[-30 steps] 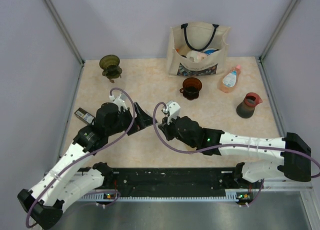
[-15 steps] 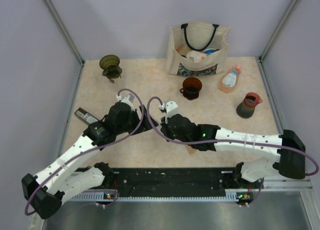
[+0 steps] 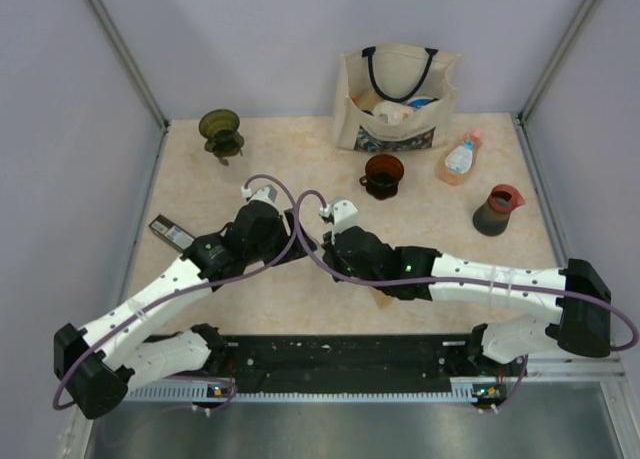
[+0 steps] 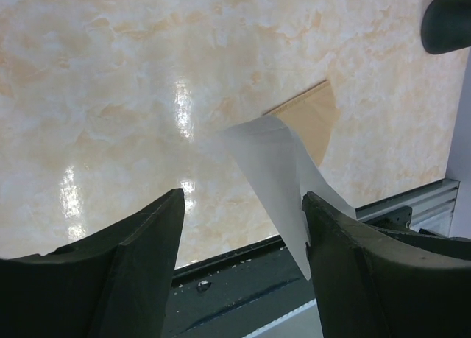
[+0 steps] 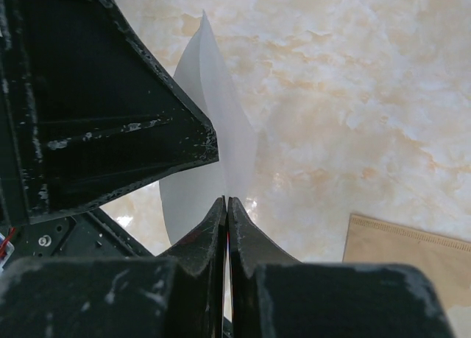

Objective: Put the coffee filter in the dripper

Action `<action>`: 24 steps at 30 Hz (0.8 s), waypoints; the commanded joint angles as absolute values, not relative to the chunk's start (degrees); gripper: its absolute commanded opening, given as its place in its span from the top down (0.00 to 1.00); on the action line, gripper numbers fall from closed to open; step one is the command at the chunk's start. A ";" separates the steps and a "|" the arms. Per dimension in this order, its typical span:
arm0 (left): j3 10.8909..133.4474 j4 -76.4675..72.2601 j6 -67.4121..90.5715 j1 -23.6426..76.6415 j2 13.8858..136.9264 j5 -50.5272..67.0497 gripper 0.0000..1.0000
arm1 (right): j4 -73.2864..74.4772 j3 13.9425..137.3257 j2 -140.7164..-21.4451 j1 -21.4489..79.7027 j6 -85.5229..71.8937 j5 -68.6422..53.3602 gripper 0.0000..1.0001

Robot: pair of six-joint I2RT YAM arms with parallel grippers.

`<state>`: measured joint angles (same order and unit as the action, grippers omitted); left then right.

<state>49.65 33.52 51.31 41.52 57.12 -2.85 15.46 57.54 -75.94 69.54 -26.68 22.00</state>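
The right gripper (image 5: pixel 227 202) is pinched tight on the white coffee filter (image 5: pixel 221 117) and holds it up over the middle of the table (image 3: pixel 450 224). The left gripper (image 4: pixel 243 198) is spread apart, with one finger on each side of the filter. A brown filter (image 4: pixel 313 117) lies flat nearby.

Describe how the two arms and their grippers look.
Both arms have white links and black joints: the left arm, the right arm. A purple cable runs along each. Gripper fingers are dark, wedge-shaped, scuffed. The right arm shows a green light.
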 commanded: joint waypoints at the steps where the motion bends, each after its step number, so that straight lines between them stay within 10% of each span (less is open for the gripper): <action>1: 52.82 30.77 53.17 42.36 58.88 -4.57 0.32 | 13.97 60.82 -76.11 70.14 -26.11 24.43 1.00; 14: 53.09 38.40 57.48 43.42 60.83 -12.82 0.77 | 15.81 60.29 -76.46 69.09 -27.94 32.60 1.00; 24: 55.63 47.19 58.01 43.42 59.41 -17.31 0.89 | 21.35 58.89 -74.80 65.48 -30.41 36.73 1.00</action>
<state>52.12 42.54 57.80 43.22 59.72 -13.65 18.50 57.58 -76.36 66.85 -29.30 32.18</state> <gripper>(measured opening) 0.125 0.004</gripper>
